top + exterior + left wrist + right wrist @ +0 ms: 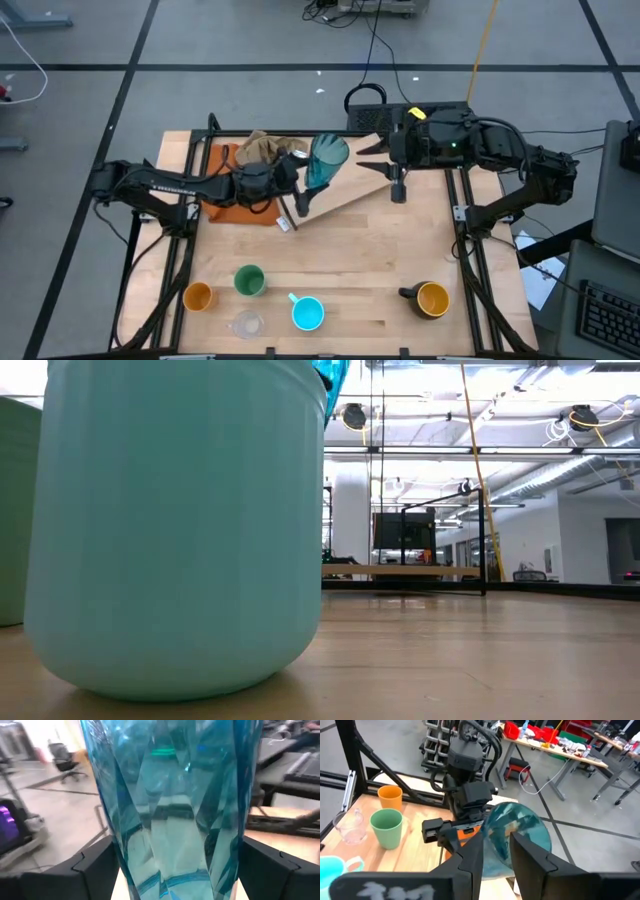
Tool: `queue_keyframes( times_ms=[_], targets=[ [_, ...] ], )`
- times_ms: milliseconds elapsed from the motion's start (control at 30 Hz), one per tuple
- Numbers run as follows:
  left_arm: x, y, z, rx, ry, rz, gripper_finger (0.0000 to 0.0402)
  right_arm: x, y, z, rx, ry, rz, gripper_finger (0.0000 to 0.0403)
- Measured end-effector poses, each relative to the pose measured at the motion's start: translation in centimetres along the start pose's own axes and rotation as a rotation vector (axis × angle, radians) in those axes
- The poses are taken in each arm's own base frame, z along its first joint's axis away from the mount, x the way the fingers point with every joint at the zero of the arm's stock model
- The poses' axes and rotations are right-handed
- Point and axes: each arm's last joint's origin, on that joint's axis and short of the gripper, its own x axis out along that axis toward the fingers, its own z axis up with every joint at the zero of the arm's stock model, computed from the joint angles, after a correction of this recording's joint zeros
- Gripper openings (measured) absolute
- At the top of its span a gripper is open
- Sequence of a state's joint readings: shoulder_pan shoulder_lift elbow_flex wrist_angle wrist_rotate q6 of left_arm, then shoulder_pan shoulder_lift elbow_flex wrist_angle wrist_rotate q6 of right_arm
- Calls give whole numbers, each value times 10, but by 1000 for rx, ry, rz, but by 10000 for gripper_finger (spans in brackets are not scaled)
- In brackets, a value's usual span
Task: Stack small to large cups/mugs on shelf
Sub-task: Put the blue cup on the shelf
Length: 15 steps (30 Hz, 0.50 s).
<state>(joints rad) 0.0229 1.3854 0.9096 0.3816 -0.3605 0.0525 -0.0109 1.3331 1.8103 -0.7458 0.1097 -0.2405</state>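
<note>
Left gripper (300, 176): jaws spread wide around the tall teal translucent faceted tumbler (326, 160), held above the light wooden shelf board (345, 190).
Right gripper (398, 190): jaws nearly closed, holding nothing, over the shelf's other end.
Front edge: orange cup (197, 296), green cup (249, 281).
</note>
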Motion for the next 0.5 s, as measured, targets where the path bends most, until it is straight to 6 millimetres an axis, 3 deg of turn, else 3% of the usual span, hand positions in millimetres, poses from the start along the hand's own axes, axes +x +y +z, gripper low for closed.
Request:
queue_keyframes(
  times_ms=[200, 500],
  targets=[
    [9, -6, -2, -32, -67, 87, 328, 0, 0, -2, -11, 21, 5, 86],
    [1, -22, 4, -55, -123, 244, 328, -5, 1, -5, -51, 51, 14, 86]
  ],
)
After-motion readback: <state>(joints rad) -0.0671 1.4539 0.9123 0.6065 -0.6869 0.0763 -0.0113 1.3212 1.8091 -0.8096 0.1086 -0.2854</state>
